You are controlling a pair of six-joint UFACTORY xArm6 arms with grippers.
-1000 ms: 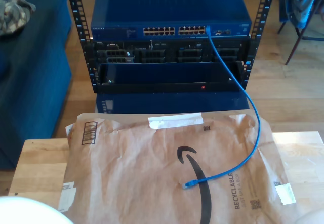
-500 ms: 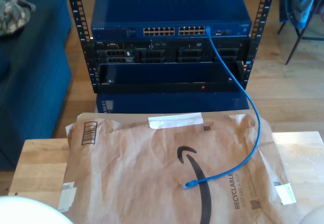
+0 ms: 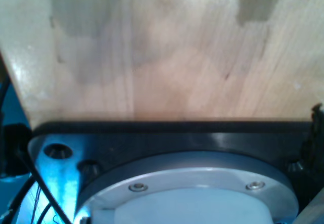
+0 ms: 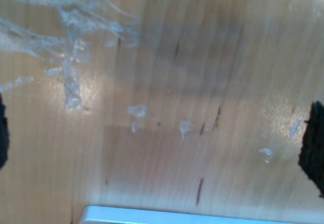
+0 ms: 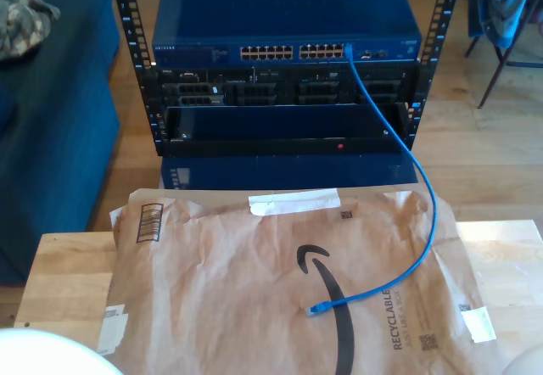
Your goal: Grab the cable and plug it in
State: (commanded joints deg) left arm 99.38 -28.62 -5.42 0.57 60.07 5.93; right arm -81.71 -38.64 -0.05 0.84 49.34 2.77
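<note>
The blue cable (image 5: 422, 214) runs from a port at the right end of the blue switch (image 5: 284, 31) in the exterior view, down over a brown paper mailer (image 5: 237, 290). Its free plug (image 5: 315, 310) lies loose on the mailer near the printed arrow. My second gripper (image 4: 159, 140) hangs open over bare wood with tape residue; its dark fingers (image 4: 314, 148) sit at the picture's two edges with nothing between them. The first wrist view looks at wood and an arm's black base plate (image 3: 167, 135); a dark sliver (image 3: 317, 125) at the edge may be a finger.
The switch sits in a black rack (image 5: 280, 103) beyond the wooden table (image 5: 68, 273). White rounded parts of an arm show at the exterior view's bottom left (image 5: 42, 354) and bottom right (image 5: 528, 364). A blue sofa (image 5: 51, 129) stands at the exterior view's left.
</note>
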